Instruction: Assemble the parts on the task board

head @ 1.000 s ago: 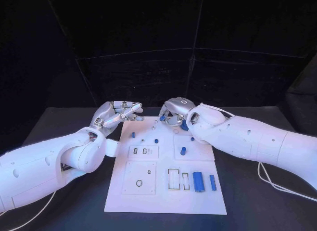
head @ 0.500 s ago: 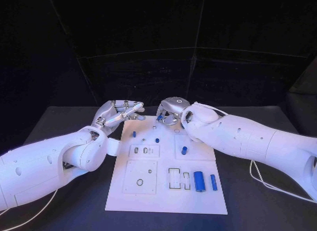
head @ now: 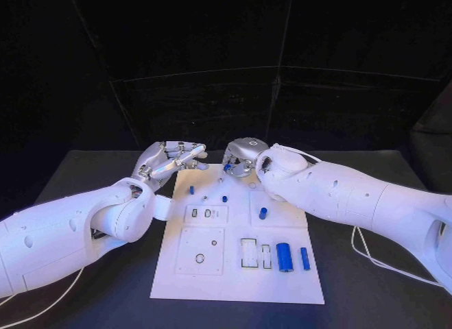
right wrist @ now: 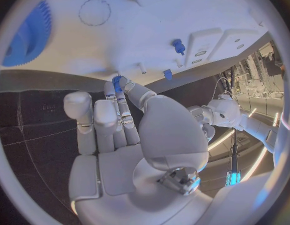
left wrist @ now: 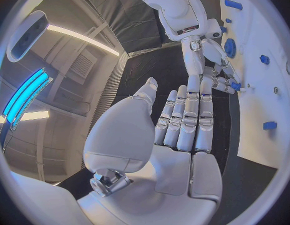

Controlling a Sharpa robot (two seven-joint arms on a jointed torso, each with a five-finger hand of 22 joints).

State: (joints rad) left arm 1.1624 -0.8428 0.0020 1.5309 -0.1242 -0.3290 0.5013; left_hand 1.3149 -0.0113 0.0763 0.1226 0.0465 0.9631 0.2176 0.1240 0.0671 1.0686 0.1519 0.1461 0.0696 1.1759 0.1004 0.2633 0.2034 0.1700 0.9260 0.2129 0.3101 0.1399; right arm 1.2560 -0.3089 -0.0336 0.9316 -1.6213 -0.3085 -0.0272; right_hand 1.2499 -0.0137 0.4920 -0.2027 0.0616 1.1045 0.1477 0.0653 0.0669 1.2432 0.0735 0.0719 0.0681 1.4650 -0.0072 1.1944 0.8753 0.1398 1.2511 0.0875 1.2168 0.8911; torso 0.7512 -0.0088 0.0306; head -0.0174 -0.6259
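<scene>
blue part (right wrist: 117,81) pinched in right hand (head: 243,157); left hand (head: 169,161) fingers apart, near task board (head: 236,274)

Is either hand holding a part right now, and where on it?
The right hand pinches a small blue part at its fingertips; the exact spot on it cannot be told. The left hand holds nothing, fingers extended.

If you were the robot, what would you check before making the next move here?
1. Right hand holds a part: ok, a small blue part is pinched at its fingertips.
2. Left hand free: ok, fingers apart, nothing in it.
3. Hands apart from each other: ok, a gap shows in the head view.
4. Task board lies flat: ok.
5. Held part lined up with its hole: cannot tell.
</scene>
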